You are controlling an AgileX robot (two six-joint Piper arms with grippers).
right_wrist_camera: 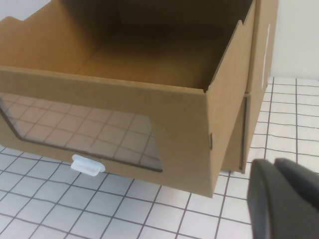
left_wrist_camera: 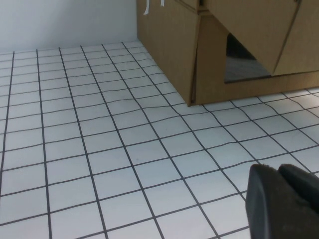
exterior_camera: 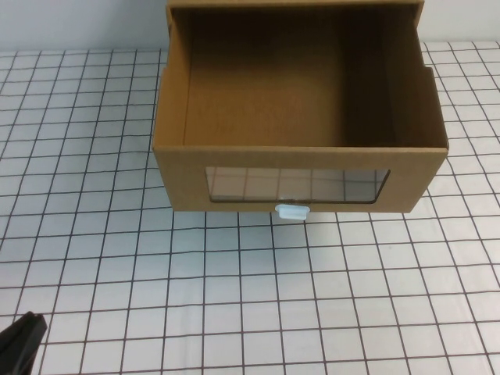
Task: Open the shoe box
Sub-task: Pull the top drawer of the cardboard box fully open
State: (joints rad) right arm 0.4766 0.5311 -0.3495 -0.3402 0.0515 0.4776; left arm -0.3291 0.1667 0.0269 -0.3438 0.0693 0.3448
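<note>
1. high view, far left: the left gripper [exterior_camera: 27, 328] pokes in at the near left corner, a matte black wedge low over the table and well apart from the box. in the left wrist view its two blunt, rounded fingers [left_wrist_camera: 259, 199] lie pressed together with only a thin seam between them, pinching nothing.
2. the table cover [exterior_camera: 234, 297] is a smooth white sheet ruled with thin dark lines into squares. in the left wrist view it shows slight ripples.
3. the shoe box [exterior_camera: 301, 148] sits at the middle of the far side of the table, reaching somewhat to the right. it is plain brown cardboard, matte, with sharp folded edges. it stands open: a deep rectangular tray is drawn toward the robot, its top uncovered, its flat brown floor and upright walls in plain sight.
4. behind the tray, the outer sleeve [right_wrist_camera: 259, 74] of the same cardboard rises as a taller upright shell against the pale wall [exterior_camera: 78, 23].
5. the tray's front panel has a window [exterior_camera: 297, 184] of clear glossy film, a wide shape with slanted corners, through which grid lines show.
6. just under the window's lower edge a small white tab [exterior_camera: 291, 211] sticks out, smooth plastic, rounded at the ends.
7. the right gripper [right_wrist_camera: 273, 164] is seen only in the right wrist view, a dark rounded mass near the box's right front corner, not touching it, its fingers closed together on nothing.
</note>
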